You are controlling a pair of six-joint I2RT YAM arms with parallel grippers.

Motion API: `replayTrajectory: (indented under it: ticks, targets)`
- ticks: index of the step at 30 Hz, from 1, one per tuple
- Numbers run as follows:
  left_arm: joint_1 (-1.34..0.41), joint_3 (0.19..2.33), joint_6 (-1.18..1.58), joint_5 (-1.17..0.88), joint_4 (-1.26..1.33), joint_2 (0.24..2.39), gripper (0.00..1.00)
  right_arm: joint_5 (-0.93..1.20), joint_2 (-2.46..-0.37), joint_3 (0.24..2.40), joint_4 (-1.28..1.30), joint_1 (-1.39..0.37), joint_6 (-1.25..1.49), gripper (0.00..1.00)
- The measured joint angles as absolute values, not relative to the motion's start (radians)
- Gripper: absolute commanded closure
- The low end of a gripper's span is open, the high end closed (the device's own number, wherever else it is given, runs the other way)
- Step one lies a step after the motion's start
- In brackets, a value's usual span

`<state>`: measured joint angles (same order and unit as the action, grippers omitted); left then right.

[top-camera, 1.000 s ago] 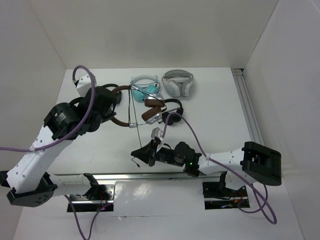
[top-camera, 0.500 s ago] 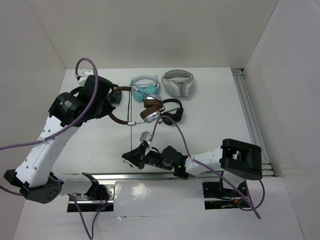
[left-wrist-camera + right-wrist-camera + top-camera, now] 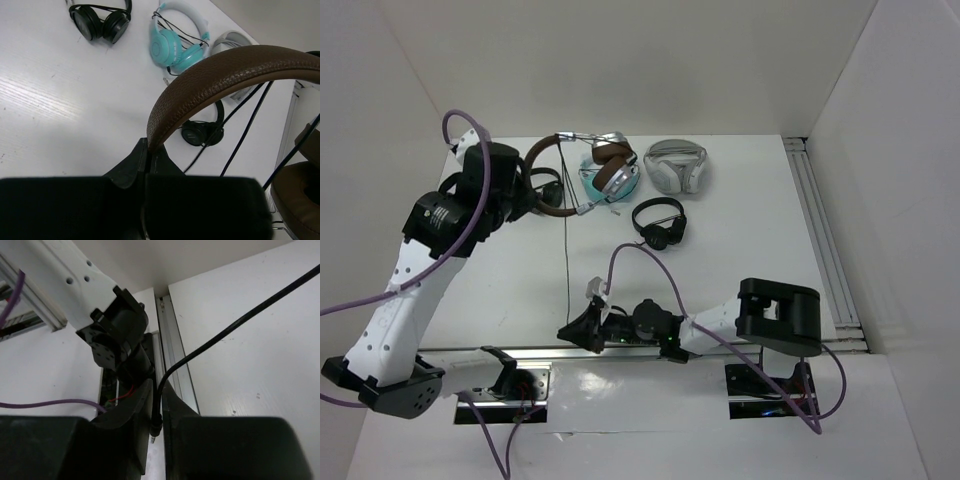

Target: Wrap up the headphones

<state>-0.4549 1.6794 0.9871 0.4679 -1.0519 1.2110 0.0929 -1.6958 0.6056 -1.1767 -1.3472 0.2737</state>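
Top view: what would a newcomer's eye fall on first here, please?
The brown headphones, held up at the far side by the headband in the left tool. Their black cable runs straight down to the right tool at the near edge, its plug between that tool's fingers.

From above, we find the widest free stretch of table [image 3: 750, 265] between 3 and 4 o'clock, out to the rail [image 3: 817, 225]. At 12 o'clock the headphones [image 3: 610, 170] are held above the teal pair [image 3: 592, 188], the white pair [image 3: 675, 165] near them at 1. The small black pair [image 3: 660, 222] lies near centre, toward 2. The cable [image 3: 567, 260] runs straight from 10 down to 7 o'clock, barring sideways passage. Left of it, bare table lies open around 8.
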Motion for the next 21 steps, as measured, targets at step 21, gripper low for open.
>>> replayTrajectory:
  ticks: [21]
  targets:
    - [-0.381, 1.435, 0.941, 0.558, -1.011, 1.163, 1.0, -0.311, -1.508, 0.744, -0.776, -1.592, 0.192, 1.0]
